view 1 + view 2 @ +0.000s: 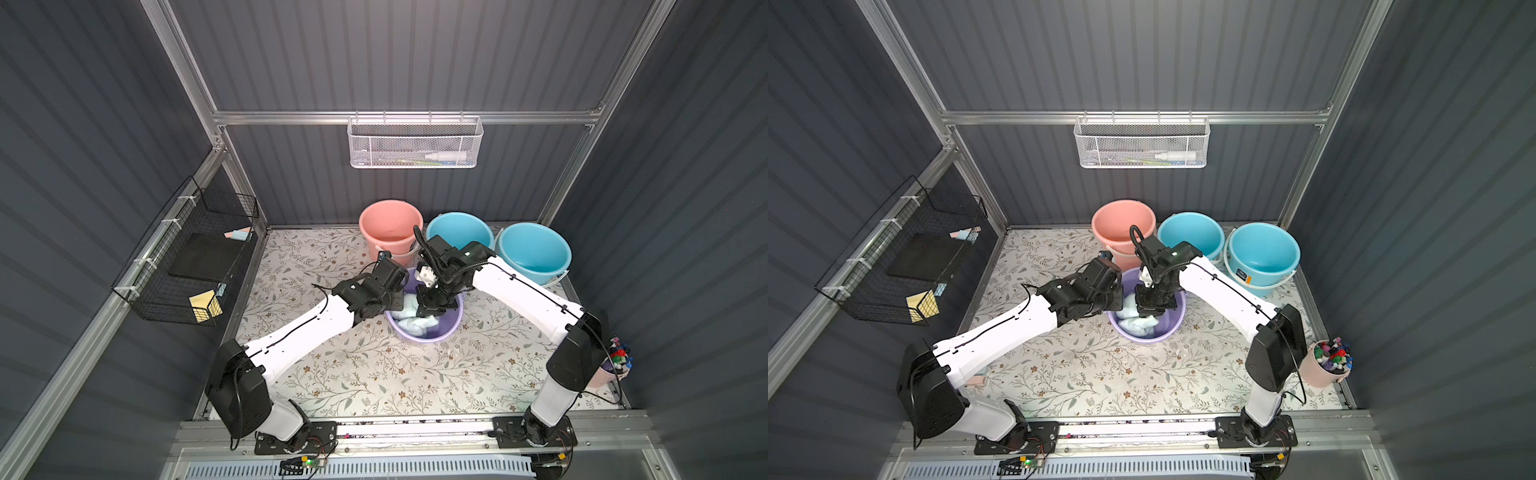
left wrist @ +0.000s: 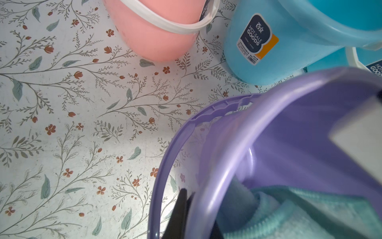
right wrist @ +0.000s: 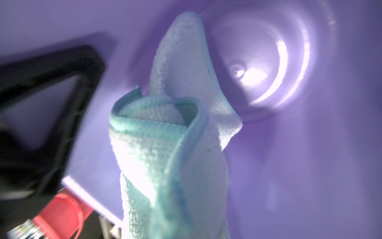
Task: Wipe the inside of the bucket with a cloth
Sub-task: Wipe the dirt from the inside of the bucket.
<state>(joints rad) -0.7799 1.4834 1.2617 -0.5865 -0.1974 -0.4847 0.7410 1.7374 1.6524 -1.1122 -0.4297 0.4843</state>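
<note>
Centre of both top views: purple bucket [image 1: 424,338] [image 1: 1144,338] on the floral table cover [image 1: 374,374], mouth facing up toward the camera. Both arms meet over it.

Cloth [image 1: 411,322] [image 1: 1136,324]: pale aqua terry, rumpled, inside the purple bucket, filling the lower part of its mouth in both top views. In the right wrist view the cloth [image 3: 165,155] rises from the bottom edge of the frame as a folded bundle, its far end against the purple wall [image 3: 310,165]. The bucket floor shows bare and glossy at upper right.

Right gripper [image 1: 432,305] [image 1: 1152,305]: reaches down into the bucket mouth, jaws pressed together on the cloth. The fingertips themselves are hidden.

Left gripper [image 2: 194,209]: pinches the bucket rim [image 2: 165,165] at the lower centre of the left wrist view, with a black finger outside the wall and its partner inside, next to the cloth [image 2: 289,217].

Behind, along the back wall: pink bucket [image 1: 388,220] and two blue buckets [image 1: 459,232] [image 1: 534,249], upright, close together. The pink one stands just beside the purple one.

White mesh basket [image 1: 415,143] hangs on the back rail.
</note>
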